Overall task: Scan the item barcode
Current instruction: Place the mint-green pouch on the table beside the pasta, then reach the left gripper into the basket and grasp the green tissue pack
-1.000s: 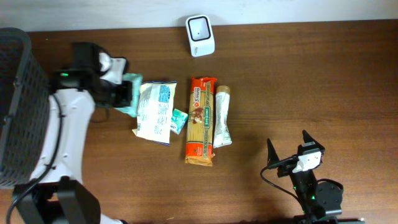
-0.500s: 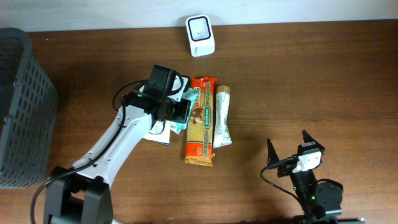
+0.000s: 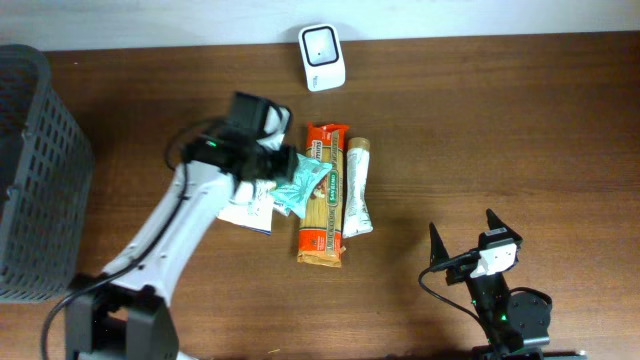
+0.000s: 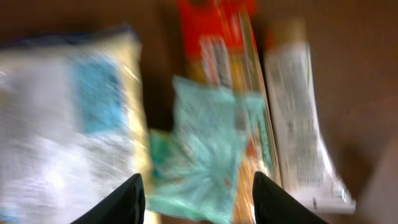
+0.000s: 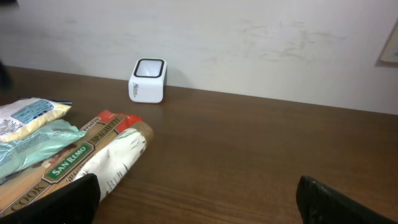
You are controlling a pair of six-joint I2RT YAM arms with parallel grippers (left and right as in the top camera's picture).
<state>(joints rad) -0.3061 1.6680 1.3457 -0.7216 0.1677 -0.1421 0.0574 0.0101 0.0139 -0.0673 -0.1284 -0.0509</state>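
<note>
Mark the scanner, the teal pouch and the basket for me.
scanner (image 3: 322, 57), overhead view, middle of its top face.
teal pouch (image 3: 300, 187), overhead view, centre of the pouch.
basket (image 3: 45, 170), overhead view, its slotted side wall.

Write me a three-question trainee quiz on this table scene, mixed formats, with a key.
1. True or false: the teal packet lies partly on the orange pasta pack.
2. The tube lies: A. crosswise on top of the orange pasta pack; B. alongside it, lengthwise; C. on the far side of the white bag from it.
3. Fill in: the right pincer stands ___, with nothing between its fingers.

Key: 1 true; 2 B; 3 open.
</note>
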